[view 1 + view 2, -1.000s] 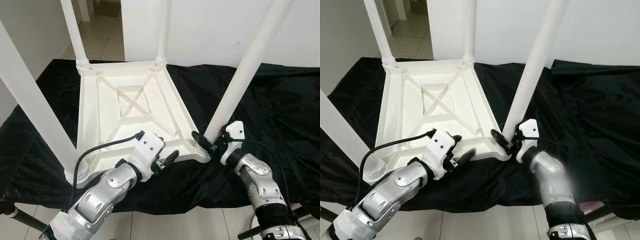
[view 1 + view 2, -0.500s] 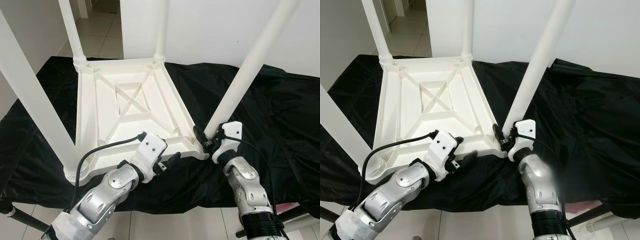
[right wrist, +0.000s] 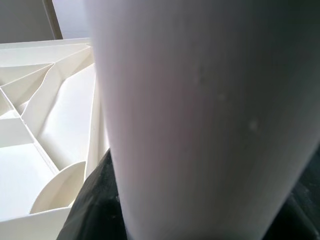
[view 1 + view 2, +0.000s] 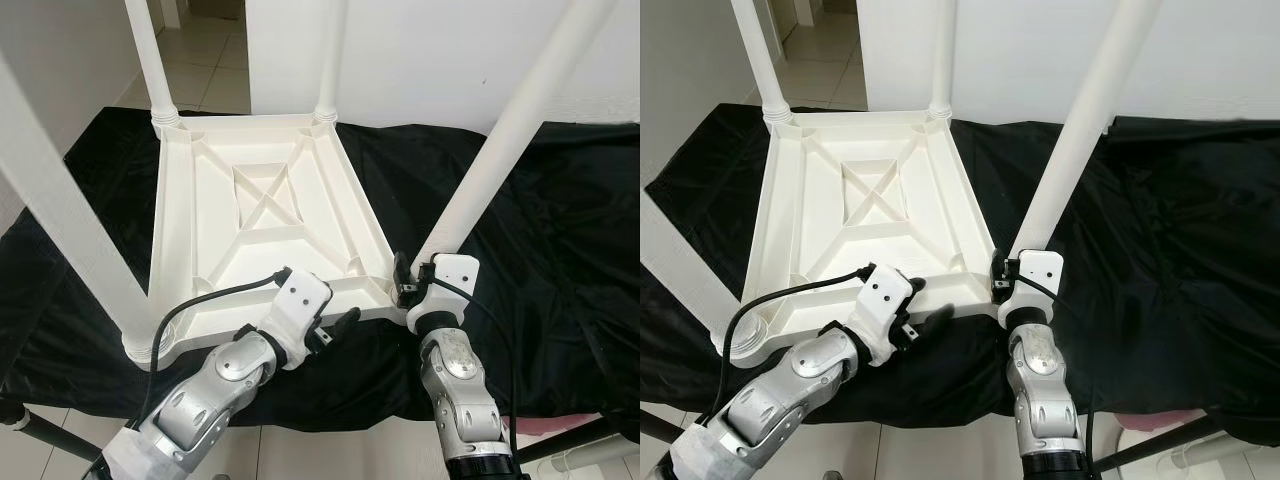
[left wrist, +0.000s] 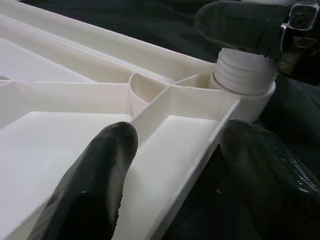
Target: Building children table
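Left hand at the near edge of the upturned children's table, which lies top-down on the black cloth. Fingers are spread and straddle the near rim: one inside the ribbed underside, one outside over the cloth. Open, not clamped on anything; looks like it's bracing the frame.

Right hand is at the near right corner socket, wrapped around the base of the near right leg. Right wrist view has the leg's white tube right between the fingers, so I read it as gripping the leg, just above the threaded collar.

Near left leg stands in its corner socket. Further back, two far legs stand in the far corners. All four are upright-ish; the near right one tilts outward.

Step in hand, my read: seating or tightening the last leg, the near right one. Collar still shows ridges above the socket in the left wrist view, so probably not fully home.

Next move needs: left hand holding the rim steady, right hand straightening the leg and twisting or pressing it down till the collar sits flush. Then flip the table.
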You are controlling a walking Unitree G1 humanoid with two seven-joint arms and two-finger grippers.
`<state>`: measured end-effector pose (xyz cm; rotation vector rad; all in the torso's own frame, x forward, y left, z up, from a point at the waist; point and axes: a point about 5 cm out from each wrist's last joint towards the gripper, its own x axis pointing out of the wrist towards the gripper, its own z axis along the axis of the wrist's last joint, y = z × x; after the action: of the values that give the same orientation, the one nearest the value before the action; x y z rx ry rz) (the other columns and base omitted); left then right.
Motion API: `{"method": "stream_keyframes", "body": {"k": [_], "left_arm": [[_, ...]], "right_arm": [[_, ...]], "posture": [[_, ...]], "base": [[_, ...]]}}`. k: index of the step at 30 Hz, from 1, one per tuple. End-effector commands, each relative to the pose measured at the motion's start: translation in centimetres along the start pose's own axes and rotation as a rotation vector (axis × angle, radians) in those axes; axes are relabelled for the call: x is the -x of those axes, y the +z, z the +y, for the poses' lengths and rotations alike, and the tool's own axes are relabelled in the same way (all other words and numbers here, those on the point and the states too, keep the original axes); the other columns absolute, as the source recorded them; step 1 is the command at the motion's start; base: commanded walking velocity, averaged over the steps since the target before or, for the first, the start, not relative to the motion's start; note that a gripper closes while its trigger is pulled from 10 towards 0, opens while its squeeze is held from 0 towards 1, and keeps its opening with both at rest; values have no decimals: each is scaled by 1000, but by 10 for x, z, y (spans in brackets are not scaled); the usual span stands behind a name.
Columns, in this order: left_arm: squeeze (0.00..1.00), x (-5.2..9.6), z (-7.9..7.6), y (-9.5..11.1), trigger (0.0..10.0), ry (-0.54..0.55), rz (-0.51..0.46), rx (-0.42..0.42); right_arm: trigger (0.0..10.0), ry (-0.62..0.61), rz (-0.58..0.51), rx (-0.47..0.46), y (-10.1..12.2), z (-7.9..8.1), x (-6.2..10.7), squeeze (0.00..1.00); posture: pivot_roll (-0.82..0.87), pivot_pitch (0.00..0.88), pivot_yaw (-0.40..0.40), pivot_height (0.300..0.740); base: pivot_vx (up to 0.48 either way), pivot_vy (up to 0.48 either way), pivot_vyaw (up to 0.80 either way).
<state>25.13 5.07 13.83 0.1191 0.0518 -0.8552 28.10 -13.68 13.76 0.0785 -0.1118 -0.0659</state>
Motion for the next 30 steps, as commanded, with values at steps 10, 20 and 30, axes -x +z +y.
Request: {"method": "stream_keyframes", "body": {"k": [10, 20, 30], "left_arm": [[0, -2, -9, 1, 10000, -168, -4, -5], [0, 3, -7, 0, 10000, -160, -1, -14], [0, 5, -6, 2, 10000, -174, -2, -23]], "right_arm": [[10000, -38, 57, -12, -9, -1, 7, 1000], [10000, 191, -5, -11, 1, -17, 10, 0], [10000, 499, -21, 41, 10, -31, -2, 0]], "posture": [[-29, 48, -73, 740], [-24, 51, -78, 740], [-25, 41, -67, 740]], "base": [[0, 0, 0], [0, 0, 0], [0, 0, 0]]}}
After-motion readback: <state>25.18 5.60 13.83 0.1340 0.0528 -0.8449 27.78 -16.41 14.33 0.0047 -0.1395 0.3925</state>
